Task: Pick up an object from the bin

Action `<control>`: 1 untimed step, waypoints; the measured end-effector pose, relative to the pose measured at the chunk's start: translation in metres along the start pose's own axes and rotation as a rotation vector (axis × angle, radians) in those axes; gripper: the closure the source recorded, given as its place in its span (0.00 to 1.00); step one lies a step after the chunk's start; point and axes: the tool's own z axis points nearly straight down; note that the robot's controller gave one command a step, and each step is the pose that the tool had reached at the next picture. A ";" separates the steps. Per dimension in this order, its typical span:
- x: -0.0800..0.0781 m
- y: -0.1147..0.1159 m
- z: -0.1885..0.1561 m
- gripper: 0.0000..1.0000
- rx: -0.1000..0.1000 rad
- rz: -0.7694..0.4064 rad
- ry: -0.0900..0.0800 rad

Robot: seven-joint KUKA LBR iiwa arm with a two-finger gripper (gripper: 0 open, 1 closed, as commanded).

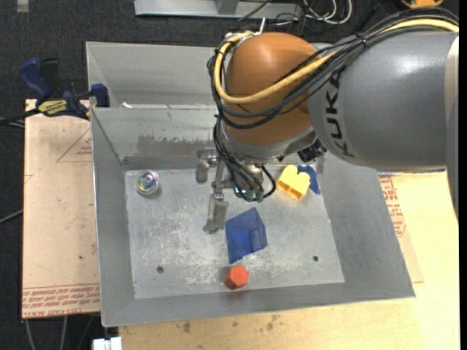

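Observation:
My gripper (pixel 214 223) hangs below the orange dome over the middle of the bin, one grey finger reaching down toward the floor just left of a blue block. The blue block (pixel 244 235) lies flat beside that finger, apart from it as far as I can see. A yellow block (pixel 292 183) with a blue piece (pixel 312 179) behind it lies to the right, near the wrist. A small red block (pixel 236 276) rests near the bin's front edge, below the blue block.
A small shiny ball with a bluish-green tint (pixel 148 183) sits at the far left of the bin floor. The large arm and its dome cover the bin's back right part.

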 end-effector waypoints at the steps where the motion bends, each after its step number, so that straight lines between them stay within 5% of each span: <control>1: -0.028 -0.048 0.172 0.00 0.001 -0.989 -0.004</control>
